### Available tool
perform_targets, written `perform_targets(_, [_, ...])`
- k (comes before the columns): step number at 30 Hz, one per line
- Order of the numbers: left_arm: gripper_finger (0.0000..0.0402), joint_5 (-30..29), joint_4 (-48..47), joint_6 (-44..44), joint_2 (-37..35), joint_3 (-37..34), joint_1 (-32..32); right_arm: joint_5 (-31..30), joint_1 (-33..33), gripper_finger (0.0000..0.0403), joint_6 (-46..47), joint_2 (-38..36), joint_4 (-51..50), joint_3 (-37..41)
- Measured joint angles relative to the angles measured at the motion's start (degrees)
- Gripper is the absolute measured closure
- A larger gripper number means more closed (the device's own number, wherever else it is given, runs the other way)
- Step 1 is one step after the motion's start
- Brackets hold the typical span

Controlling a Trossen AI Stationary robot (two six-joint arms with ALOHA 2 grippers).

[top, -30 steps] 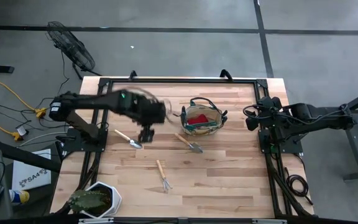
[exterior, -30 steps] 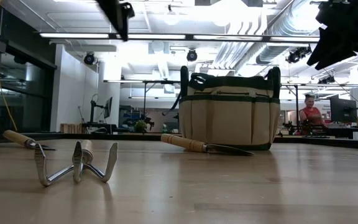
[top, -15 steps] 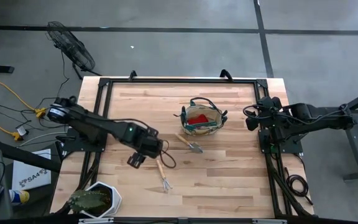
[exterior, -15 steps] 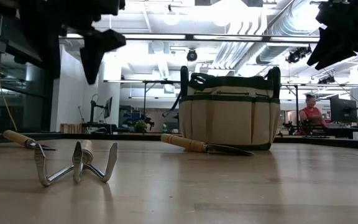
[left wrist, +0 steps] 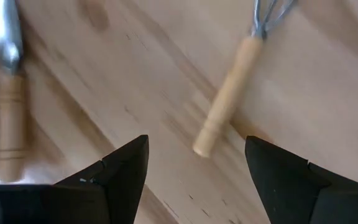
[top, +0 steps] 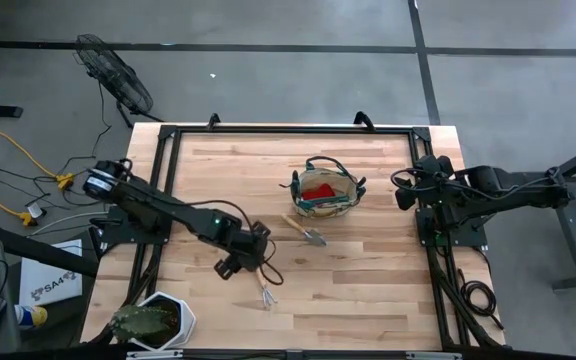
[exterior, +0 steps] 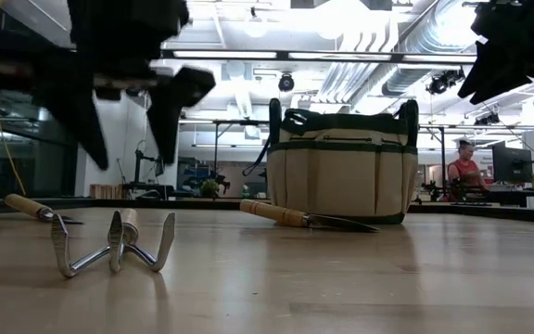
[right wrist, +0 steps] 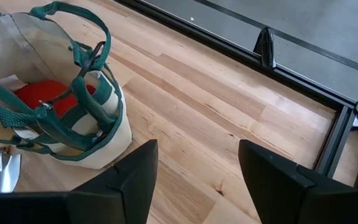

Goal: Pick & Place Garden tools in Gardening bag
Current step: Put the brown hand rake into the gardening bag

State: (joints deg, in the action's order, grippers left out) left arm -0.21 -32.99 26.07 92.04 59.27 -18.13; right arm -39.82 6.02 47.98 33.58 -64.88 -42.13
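Observation:
The wooden-handled pronged rake (top: 262, 285) lies flat on the table near its front; it also shows in the low view (exterior: 114, 246) and the left wrist view (left wrist: 229, 87). My left gripper (top: 245, 260) hangs open above the free end of the rake's handle (left wrist: 204, 146), clear of it. One trowel (exterior: 31, 206) lies under my left arm. A second trowel (top: 306, 232) lies by the khaki bag (top: 325, 190), which stands upright and holds a red lump (right wrist: 42, 96). My right gripper (right wrist: 194, 149) is open and empty, raised to the right of the bag.
A plant in a white hexagonal pot (top: 158, 320) stands at the table's near left corner. A black metal frame (top: 288, 128) runs round the table's edges. Bare wood lies to the right of the rake and in front of the bag.
My left gripper has moved from the table's left middle toward the near edge and a little right. It has come down until it hangs just above the rake's handle. The tools and the bag have stayed where they were.

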Motion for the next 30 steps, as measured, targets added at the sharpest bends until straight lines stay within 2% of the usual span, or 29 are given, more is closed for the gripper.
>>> perform_targets(9, [0.0140, 1.55, 2.42, 4.36, 7.74, -0.10, -0.03, 0.42, 0.00, 0.0188, 0.01, 0.73, 0.00, 0.00])
perform_targets(15, [0.0150, 2.53, 3.54, 6.65, 9.90, 0.13, 0.11, 1.38, -0.01, 0.0188, -0.10, 0.99, -0.01, 0.00])
perform_targets(20, [0.0199, 2.95, 3.82, 8.43, 9.97, 0.08, 0.09, 1.38, -0.02, 0.0188, 0.18, 0.99, 0.00, 0.00])
perform_targets(30, [0.0331, 4.66, 3.67, 7.27, 10.08, -0.01, 0.07, 1.48, 0.00, 0.0188, 0.40, 0.99, 0.02, 0.00])
